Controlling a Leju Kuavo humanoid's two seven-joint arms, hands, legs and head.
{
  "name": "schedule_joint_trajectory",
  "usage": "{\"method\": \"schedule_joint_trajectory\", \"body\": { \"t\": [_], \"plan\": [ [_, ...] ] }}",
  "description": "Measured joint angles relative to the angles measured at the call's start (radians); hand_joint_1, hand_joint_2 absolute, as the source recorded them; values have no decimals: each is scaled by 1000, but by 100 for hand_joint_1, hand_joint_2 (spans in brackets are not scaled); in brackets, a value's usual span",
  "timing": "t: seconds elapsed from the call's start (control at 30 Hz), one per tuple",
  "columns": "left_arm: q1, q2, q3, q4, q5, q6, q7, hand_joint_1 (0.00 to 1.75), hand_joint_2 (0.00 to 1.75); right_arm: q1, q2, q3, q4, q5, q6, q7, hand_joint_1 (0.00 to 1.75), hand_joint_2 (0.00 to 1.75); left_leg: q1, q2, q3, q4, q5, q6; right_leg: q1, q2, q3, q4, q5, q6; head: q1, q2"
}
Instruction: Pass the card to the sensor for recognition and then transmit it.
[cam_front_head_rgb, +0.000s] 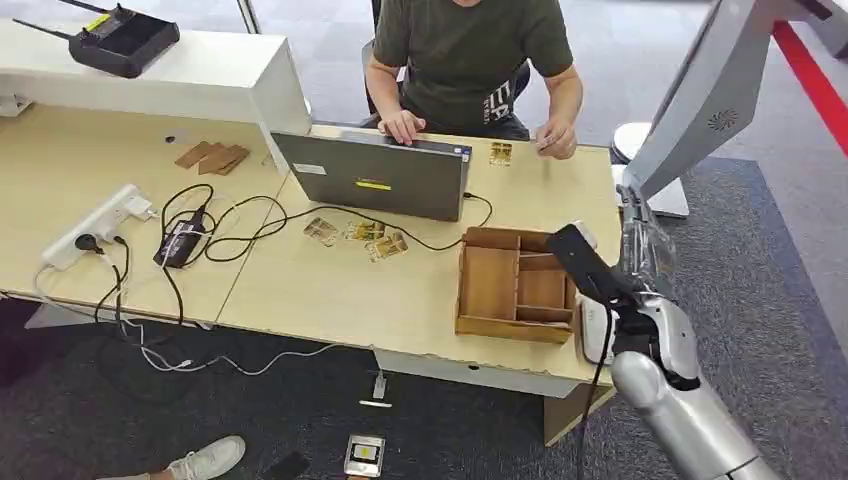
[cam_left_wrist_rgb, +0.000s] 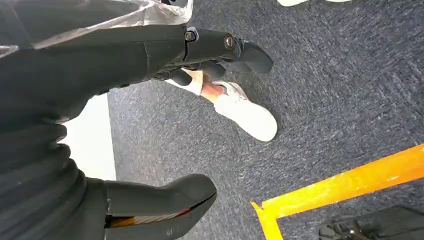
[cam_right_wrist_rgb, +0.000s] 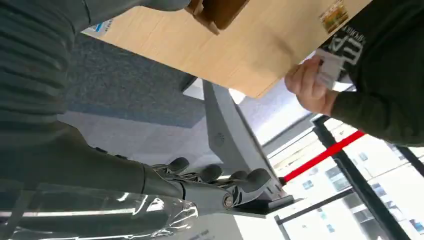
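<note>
Fingers (cam_right_wrist_rgb: 220, 175) spread beside wooden tray (cam_front_head_rgb: 515, 285)

A person (cam_front_head_rgb: 470, 60) types at a laptop (cam_front_head_rgb: 375, 177) beside a wooden tray (cam_front_head_rgb: 490, 325).

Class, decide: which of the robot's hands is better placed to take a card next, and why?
Probably the right. The right hand is raised at the desk edge beside the tray, near the person holding a card. The left hand hangs over the floor.
</note>
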Motion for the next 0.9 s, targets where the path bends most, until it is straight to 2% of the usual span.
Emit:
{"method": "schedule_joint_trajectory", "body": {
  "t": [0.13,0.23,0.4,0.6,0.9],
  "plan": [
    [14,8,2,0,14,10,-19,0,175,66,-15,9,-154,100,103,21,0,175,0,0,0,0,0,0,0,0,0,0,-1,0,0,0],
    [24,14,8,0,21,13,-31,0,175,126,-23,20,-256,197,151,33,0,175,0,0,0,0,0,0,0,0,0,0,-1,0,0,0],
    [31,19,24,0,26,22,-43,0,175,200,-26,35,-336,361,215,42,0,175,0,0,-1,0,0,0,0,0,1,0,-1,0,0,0],
    [37,22,42,0,26,27,-43,0,175,244,-21,56,-318,330,240,33,0,175,0,0,-1,0,0,0,0,0,1,0,-1,0,0,0],
    [43,23,60,0,22,31,-39,0,175,246,12,95,-221,268,253,24,0,175,0,0,-1,0,0,0,0,0,1,0,-1,0,0,0]
  ]
}}
